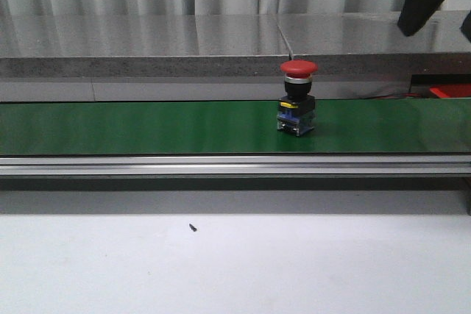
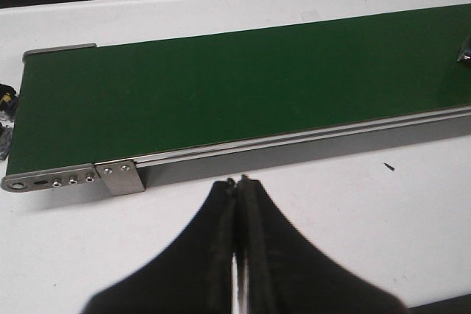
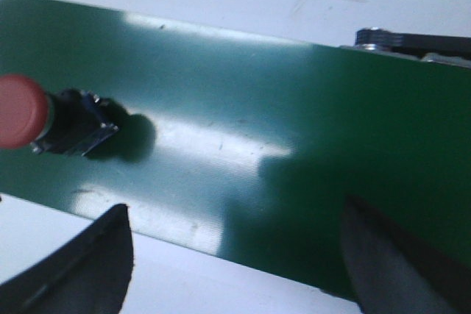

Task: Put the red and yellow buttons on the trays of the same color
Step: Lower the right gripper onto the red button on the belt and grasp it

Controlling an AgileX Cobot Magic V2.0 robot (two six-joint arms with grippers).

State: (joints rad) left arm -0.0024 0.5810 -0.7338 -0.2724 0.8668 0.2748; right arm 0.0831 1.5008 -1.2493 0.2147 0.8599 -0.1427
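The red button point(image 1: 298, 98) stands upright on the green conveyor belt point(image 1: 147, 127), right of the belt's middle, its mushroom cap on top and its black and blue body resting on the belt. Standing this way, the cap and neck are exposed from above and from the sides, which should suit a grasp around the body. A red tray shows in part behind the belt, at the right edge of the front view, and no yellow button can be made out.

The right claw point(image 3: 235, 255) hangs above the belt with its fingers wide apart and nothing between them. In its wrist view the red button point(image 3: 44, 115) lies off to one side of the gap, well apart from both fingers, so the claw is not yet lined up over it.

The left claw point(image 2: 239, 248) has its fingers pressed together, empty, above the white bench point(image 2: 368, 218) on the near side of the belt, towards the belt's left end. The button is far from it, so the pick looks to fall to the right arm.
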